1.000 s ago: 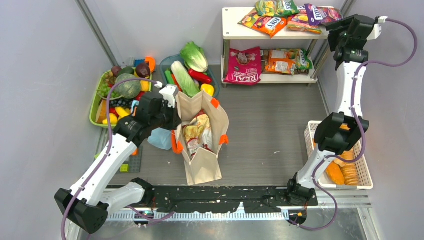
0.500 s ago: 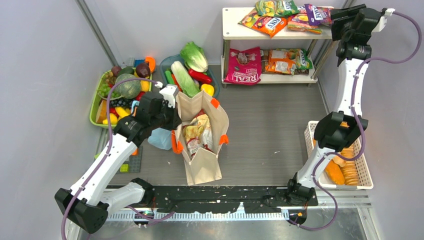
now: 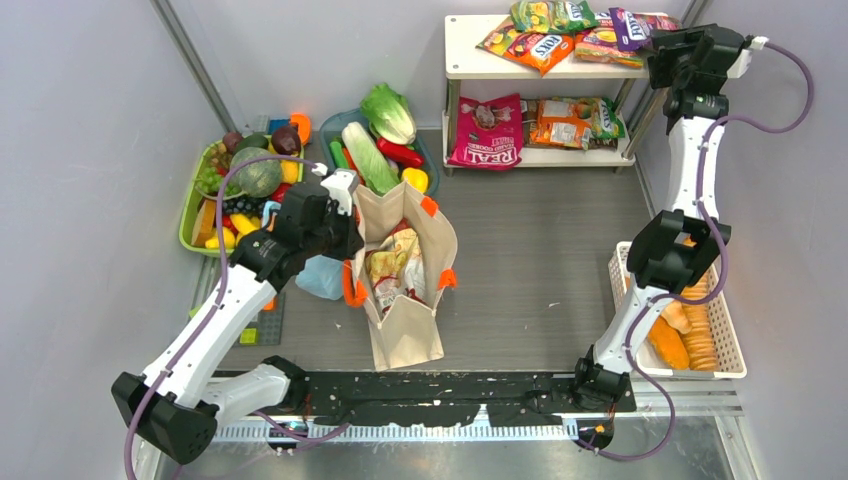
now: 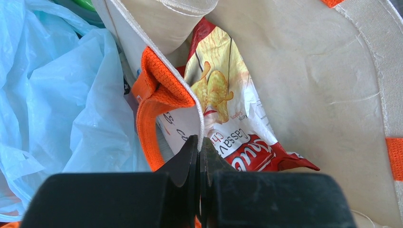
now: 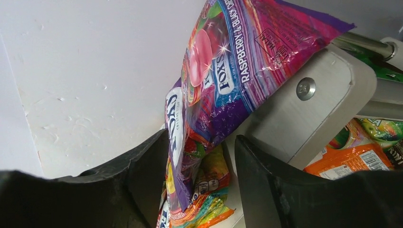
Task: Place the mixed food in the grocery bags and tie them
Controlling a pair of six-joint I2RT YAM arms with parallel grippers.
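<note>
Progress: early to middle, I judge. The canvas tote (image 3: 405, 300) stands open on the bench (image 3: 540, 250) with at least one red-and-yellow snack packet (image 4: 228, 109) inside, and nothing is tied.
Left gripper (image 4: 199, 148): closed on the tote's rim beside an orange handle, holding the mouth open.
Right gripper (image 5: 202, 156): far behind and to the right of the tote, at the top shelf (image 3: 470, 45). Its jaws stand apart, straddling the purple packet (image 5: 237, 71), and I see no clamp yet.
Purple packet: overhangs the shelf's corner, well apart from the tote.
Left to do: many packets lie on both shelf levels, the toy produce is unpacked, and both bags need tying.
Blue plastic bag (image 4: 62, 95): crumpled against the tote's left side. I cannot tell whether it holds anything.
Surroundings: green trays (image 3: 190, 215) of toy produce sit behind and left of the tote, and a white mesh basket (image 3: 735, 345) with biscuits sits well to its right.
In the way: the shelf's corner bracket crowds the packet, and I expect a long carry back to the tote.
</note>
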